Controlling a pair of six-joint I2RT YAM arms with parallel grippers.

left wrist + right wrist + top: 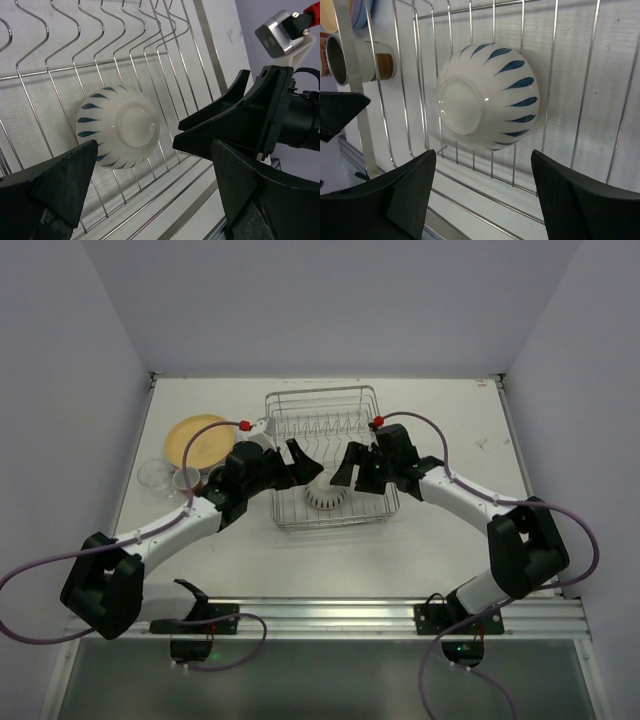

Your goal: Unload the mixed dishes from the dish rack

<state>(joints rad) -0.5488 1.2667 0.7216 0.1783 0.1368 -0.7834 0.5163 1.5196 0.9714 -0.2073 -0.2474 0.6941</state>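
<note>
The silver wire dish rack (320,392) stands mid-table. A white ribbed bowl (327,496) with blue streaks lies upside down at its near end. It also shows in the left wrist view (117,127) and the right wrist view (487,95). My left gripper (300,462) is open and empty, just left of and above the bowl; in its own view (155,195) the jaws stand wide apart. My right gripper (350,465) is open and empty on the bowl's right, its jaws (482,195) spread above the bowl. The two grippers face each other. No pink mug is in view.
Left of the rack on the table lie a yellow-orange plate (197,440), a clear glass (155,477) and a brown-and-cream cup (188,480), which also shows in the right wrist view (357,60). Walls close in the table on three sides.
</note>
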